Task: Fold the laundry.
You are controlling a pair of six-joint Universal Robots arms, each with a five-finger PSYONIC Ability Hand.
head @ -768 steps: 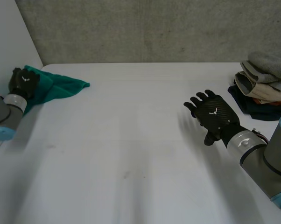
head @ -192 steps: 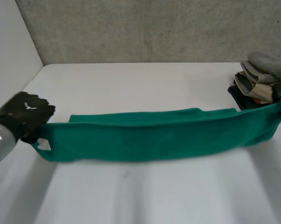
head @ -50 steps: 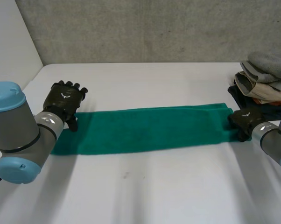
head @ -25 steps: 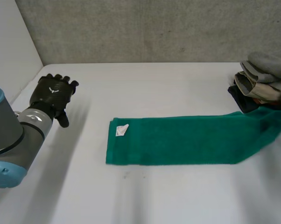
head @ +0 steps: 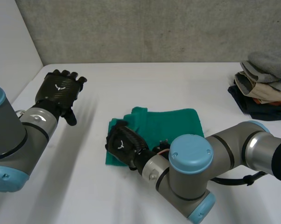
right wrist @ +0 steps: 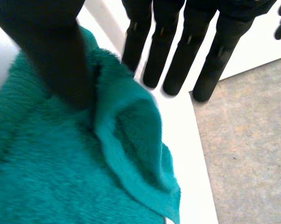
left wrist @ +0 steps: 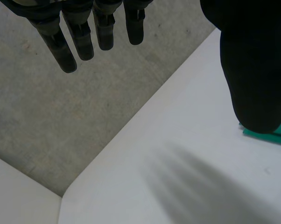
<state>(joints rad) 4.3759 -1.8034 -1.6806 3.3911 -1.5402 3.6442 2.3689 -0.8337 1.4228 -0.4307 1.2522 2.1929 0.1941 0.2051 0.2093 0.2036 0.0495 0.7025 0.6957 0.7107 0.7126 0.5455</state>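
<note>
A green towel lies folded in half in the middle of the white table. My right hand rests at the towel's left end, its arm reaching across over the near edge. In the right wrist view its fingers are straight and spread from the thumb, and a loose, curled corner of the towel lies below them, pinched by nothing. My left hand hovers over the table to the left of the towel, open and empty. Beside its thumb a sliver of the towel shows.
A stack of folded clothes sits at the table's back right. A grey wall runs behind the table and a white wall stands along its left side.
My right hand has carried the towel's right end over to the left end, folding it in half, and its fingers have loosened. The left hand stays lifted at the left.
</note>
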